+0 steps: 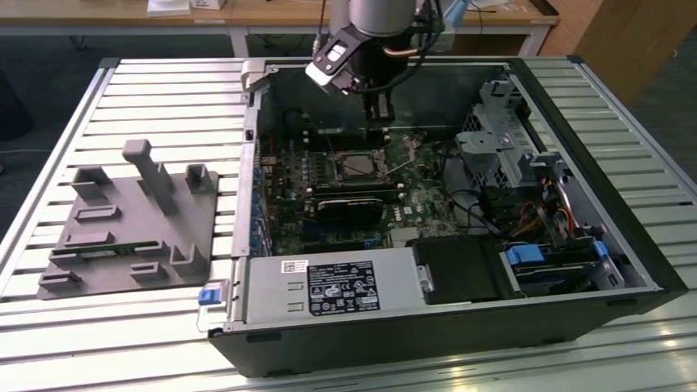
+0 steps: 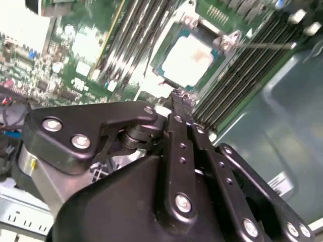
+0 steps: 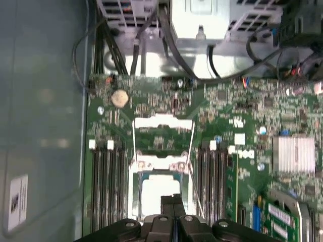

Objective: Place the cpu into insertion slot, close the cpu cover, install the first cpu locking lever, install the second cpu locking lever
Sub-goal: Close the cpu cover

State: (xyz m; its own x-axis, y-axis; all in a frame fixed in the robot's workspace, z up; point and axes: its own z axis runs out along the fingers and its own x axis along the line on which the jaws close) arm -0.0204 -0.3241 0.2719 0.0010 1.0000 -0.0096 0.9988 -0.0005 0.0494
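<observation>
The cpu (image 3: 159, 187) lies flat in the insertion slot (image 1: 357, 167), its pale metal top facing up; it also shows bright in the second wrist view (image 2: 189, 59). The cpu cover (image 3: 162, 121), a thin silvery frame, is swung open on the drive cage side of the socket, with green board showing through its window. A thin locking lever (image 2: 262, 45) sticks out beside the socket. My gripper (image 1: 378, 137) hangs just above the socket's edge. Its two black fingers (image 3: 167, 201) are pressed together and hold nothing, and their tip (image 2: 179, 97) sits close to the cpu's rim.
The open computer case (image 1: 610, 204) lies on a slatted metal table (image 1: 163, 106). A silvery heatsink (image 1: 348, 204), power supply (image 1: 316, 290) and drive cage (image 1: 490, 147) surround the socket. Memory slots (image 3: 108, 186) flank it. A grey holder (image 1: 120, 229) stands at the exterior view's left.
</observation>
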